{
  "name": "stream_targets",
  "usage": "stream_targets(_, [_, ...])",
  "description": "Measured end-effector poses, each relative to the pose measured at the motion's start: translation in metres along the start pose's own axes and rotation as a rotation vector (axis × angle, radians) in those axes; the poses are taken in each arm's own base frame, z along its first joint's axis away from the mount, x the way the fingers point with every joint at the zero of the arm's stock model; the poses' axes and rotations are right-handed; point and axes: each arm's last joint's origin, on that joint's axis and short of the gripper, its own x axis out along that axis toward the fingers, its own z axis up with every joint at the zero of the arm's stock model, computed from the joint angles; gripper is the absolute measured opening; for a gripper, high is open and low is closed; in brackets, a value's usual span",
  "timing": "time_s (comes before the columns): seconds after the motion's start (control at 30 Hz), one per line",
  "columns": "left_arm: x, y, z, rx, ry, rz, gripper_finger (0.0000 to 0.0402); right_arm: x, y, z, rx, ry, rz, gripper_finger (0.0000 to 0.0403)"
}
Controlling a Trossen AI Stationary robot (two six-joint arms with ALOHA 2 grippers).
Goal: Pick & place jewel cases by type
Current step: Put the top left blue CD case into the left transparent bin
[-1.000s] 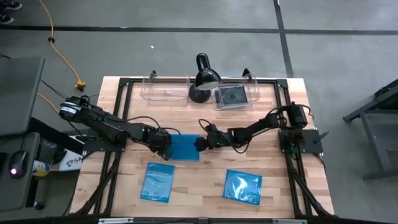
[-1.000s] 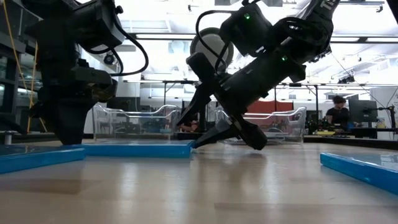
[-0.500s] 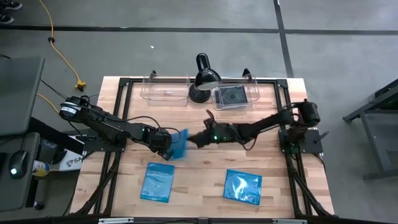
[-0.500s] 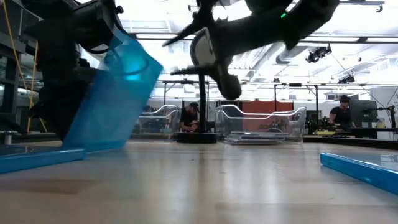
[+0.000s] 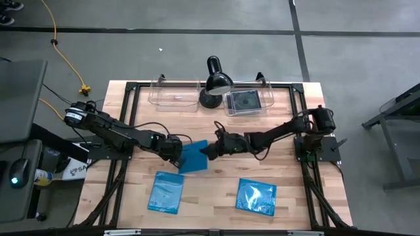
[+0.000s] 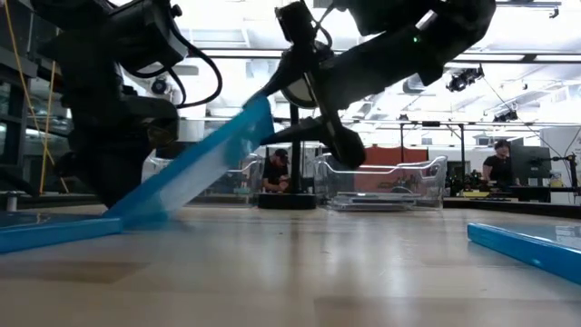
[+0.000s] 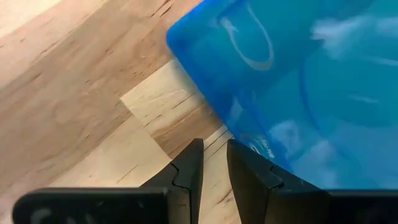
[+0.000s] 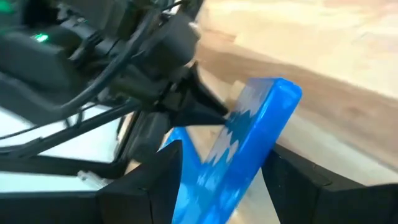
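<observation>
A blue jewel case [image 5: 192, 157] stands tilted at mid-table between my two grippers. Its left edge [image 6: 136, 213] rests on the wood and its right edge is raised. My right gripper [image 5: 209, 151] is half open around that raised edge. My left gripper [image 5: 176, 151], slightly open with nothing between its fingers, points steeply down at the case's low edge. Two more blue jewel cases [image 5: 166, 191] [image 5: 256, 196] lie flat near the front edge. A dark jewel case [image 5: 244, 101] lies in the right-hand clear bin at the back. My left gripper touches the case's low left edge [image 7: 264, 155] near a corner with the outer side of one finger [image 7: 249, 177]. The fingertips point down at the table beside the case. My right gripper has the case's raised right edge [image 8: 249, 143] between its two open fingers [image 8: 155, 180], one over the top face and one beneath. It comes in from the table's right, slanting slightly down. The case hangs tilted, its opposite edge on the table.
A black desk lamp [image 5: 215, 82] stands at the back centre between two clear bins; the left bin [image 5: 176, 95] holds no case. In the low view, people show in the room beyond the table. Bare wood lies in the middle front.
The blue case lay flat a second ago. My right gripper has risen with its right edge, tipping the case steeply against my left gripper, then let it down to a shallower slant. The case's left edge has stayed on the table.
</observation>
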Motion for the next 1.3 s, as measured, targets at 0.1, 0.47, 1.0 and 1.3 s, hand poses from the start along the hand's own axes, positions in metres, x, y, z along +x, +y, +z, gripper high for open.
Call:
stream_targets(0.1, [0.0, -0.001, 0.001, 0.0, -0.012, -0.008, 0.0072, 0.0, -0.001, 0.0, -0.004, -0.005, -0.009, 0.0199])
stream_targets(0.47, [0.0, -0.003, 0.002, -0.014, -0.037, -0.017, 0.0072, 0.0, -0.008, -0.003, -0.009, 0.022, -0.076, 0.0199])
stream_targets(1.0, [-0.001, -0.003, 0.002, 0.011, -0.043, -0.006, 0.0072, -0.001, -0.011, -0.004, -0.042, 0.037, -0.107, 0.0094])
stream_targets(1.3, [-0.001, -0.002, 0.002, 0.022, -0.046, 0.006, 0.0072, -0.001, -0.01, -0.004, -0.062, 0.049, -0.099, 0.0048])
